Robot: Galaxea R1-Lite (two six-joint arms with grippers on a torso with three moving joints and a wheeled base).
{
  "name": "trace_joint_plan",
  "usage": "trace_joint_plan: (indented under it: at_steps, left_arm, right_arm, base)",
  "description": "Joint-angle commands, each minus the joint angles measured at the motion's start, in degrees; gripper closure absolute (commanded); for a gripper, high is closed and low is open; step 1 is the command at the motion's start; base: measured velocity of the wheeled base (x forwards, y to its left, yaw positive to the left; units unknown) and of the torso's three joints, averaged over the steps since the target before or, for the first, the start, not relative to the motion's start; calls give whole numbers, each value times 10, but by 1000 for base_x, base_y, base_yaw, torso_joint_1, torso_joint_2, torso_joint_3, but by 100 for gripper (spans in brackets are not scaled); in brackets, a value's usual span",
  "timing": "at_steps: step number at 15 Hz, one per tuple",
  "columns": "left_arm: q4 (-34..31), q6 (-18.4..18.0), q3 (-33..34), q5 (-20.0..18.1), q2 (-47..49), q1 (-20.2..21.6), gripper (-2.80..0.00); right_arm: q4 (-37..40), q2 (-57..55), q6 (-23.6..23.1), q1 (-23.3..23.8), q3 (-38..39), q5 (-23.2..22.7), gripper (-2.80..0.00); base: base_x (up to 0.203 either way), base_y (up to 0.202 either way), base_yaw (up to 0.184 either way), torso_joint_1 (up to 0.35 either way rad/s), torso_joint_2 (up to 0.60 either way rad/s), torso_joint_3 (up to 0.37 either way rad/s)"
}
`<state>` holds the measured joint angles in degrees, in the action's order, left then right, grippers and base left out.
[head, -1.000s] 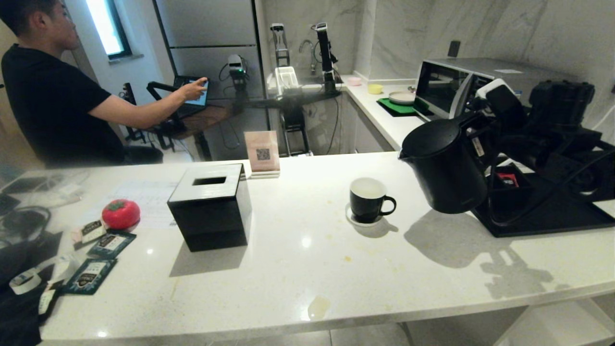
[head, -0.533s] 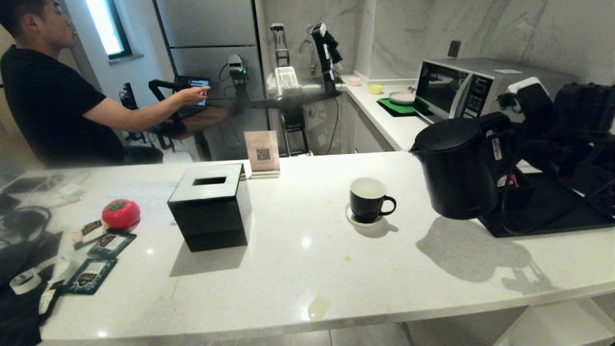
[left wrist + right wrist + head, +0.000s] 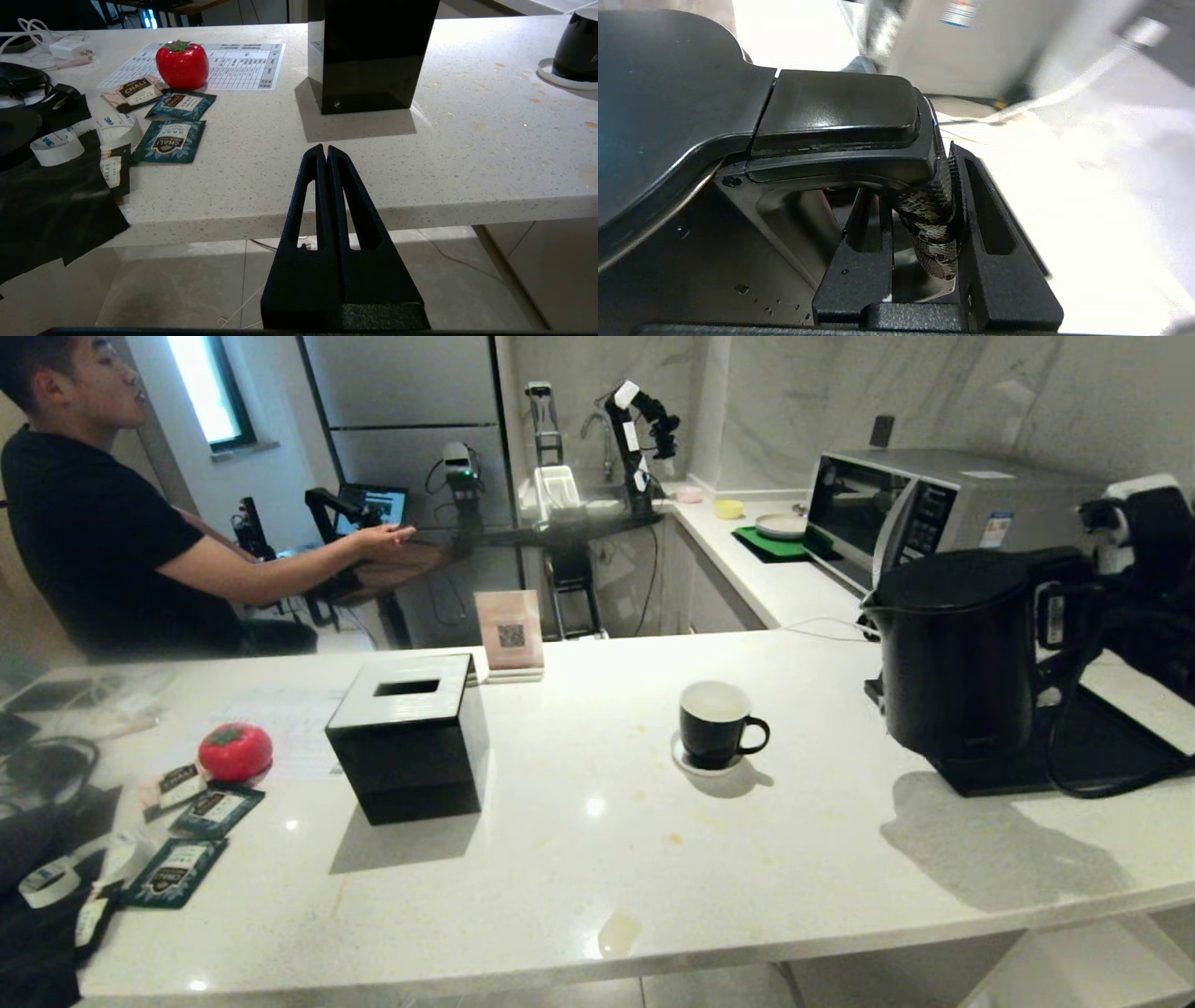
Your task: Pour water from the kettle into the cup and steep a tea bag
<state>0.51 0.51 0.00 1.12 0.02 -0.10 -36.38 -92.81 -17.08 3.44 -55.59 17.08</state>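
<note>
White speckled stone makes up the counter [image 3: 579,859], with a person [image 3: 103,523] seated beyond its far left corner, arm now resting lower than a second ago. Near the left edge lie teal sachets [image 3: 201,821] and a red tomato-shaped thing [image 3: 234,751]. The left gripper [image 3: 325,156] hangs just off the front edge, fingers pressed together on nothing. A black tissue box [image 3: 409,737] stands left of centre. Right of centre the cup [image 3: 717,723] sits on its saucer [image 3: 686,761], unmoved. At the right end the kettle [image 3: 962,663] has travelled rightward, away from the cup, and turned upright over the black tray [image 3: 1111,756]. The right gripper [image 3: 920,219] pinches the kettle's handle [image 3: 934,219] between its fingers.
</note>
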Motion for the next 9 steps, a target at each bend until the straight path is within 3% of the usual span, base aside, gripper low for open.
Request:
trace_joint_plan:
  at_steps: [1, 9]
  left_arm:
    - [0, 0, 0, 0, 0, 0, 0]
    - [0, 0, 0, 0, 0, 0, 0]
  right_arm:
    - [-2, 32, 3, 33, 23, 0, 0]
    - [4, 83, 51, 143, 76, 0, 0]
  base:
    - [0, 0, 0, 0, 0, 0]
    - [0, 0, 0, 0, 0, 0]
